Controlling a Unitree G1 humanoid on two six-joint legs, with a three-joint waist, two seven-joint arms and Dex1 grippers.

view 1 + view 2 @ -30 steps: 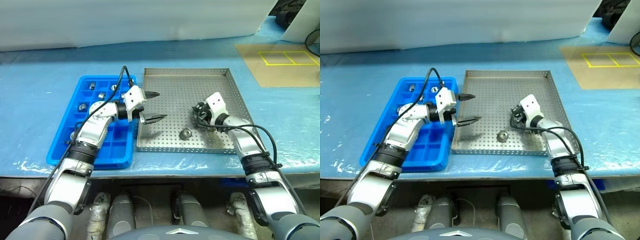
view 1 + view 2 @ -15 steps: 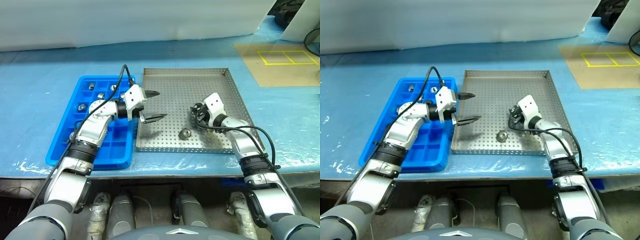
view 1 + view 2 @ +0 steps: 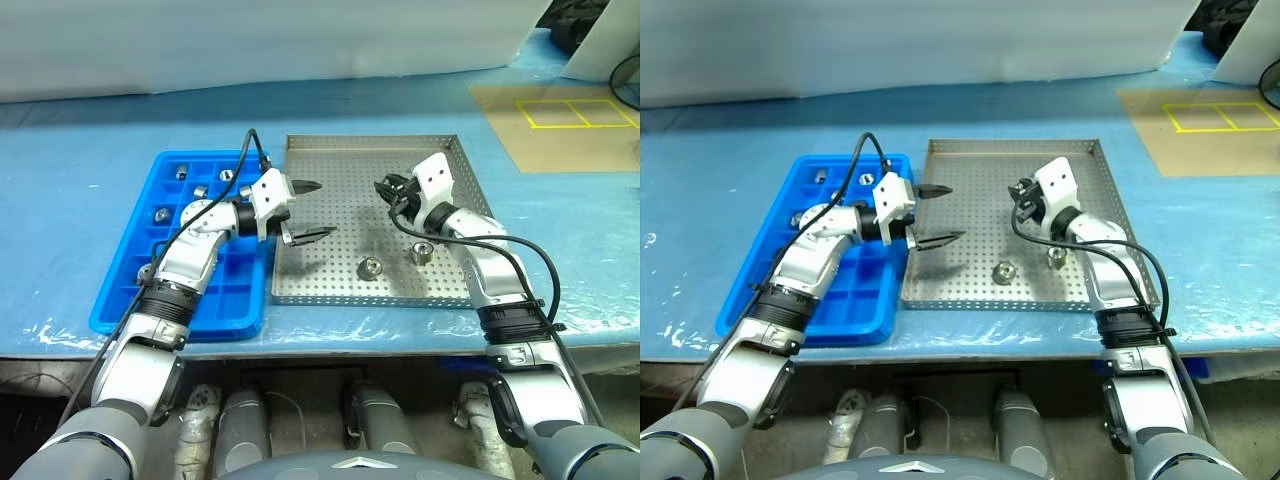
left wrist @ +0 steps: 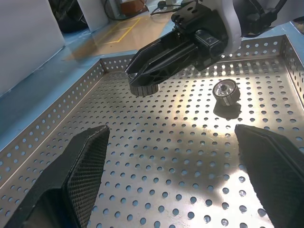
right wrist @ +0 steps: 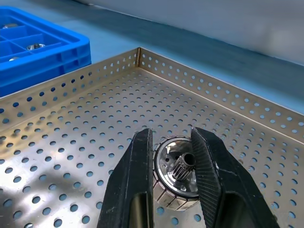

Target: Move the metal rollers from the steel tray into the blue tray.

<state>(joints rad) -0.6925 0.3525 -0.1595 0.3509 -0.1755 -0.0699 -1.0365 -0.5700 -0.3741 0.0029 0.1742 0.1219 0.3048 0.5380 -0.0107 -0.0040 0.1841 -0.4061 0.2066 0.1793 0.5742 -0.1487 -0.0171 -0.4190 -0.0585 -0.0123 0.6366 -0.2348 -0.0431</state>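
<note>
Right gripper [image 5: 173, 156] clamped on small shiny metal roller [image 5: 176, 173] above perforated steel tray [image 3: 330, 285], left gripper [image 3: 308, 211] fingers spread wide beside blue compartmented plastic tray [image 3: 125, 290]

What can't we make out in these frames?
- Blue tray: the left arm covers its middle compartments in the head views, so the count of rollers in it is uncertain.
- Rollers in the blue tray: too small to show holes or detail.
- Held roller: the right hand's fingers hide its sides in the right wrist view.
- Steel tray: near part cut off by the left wrist view's edge.
</note>
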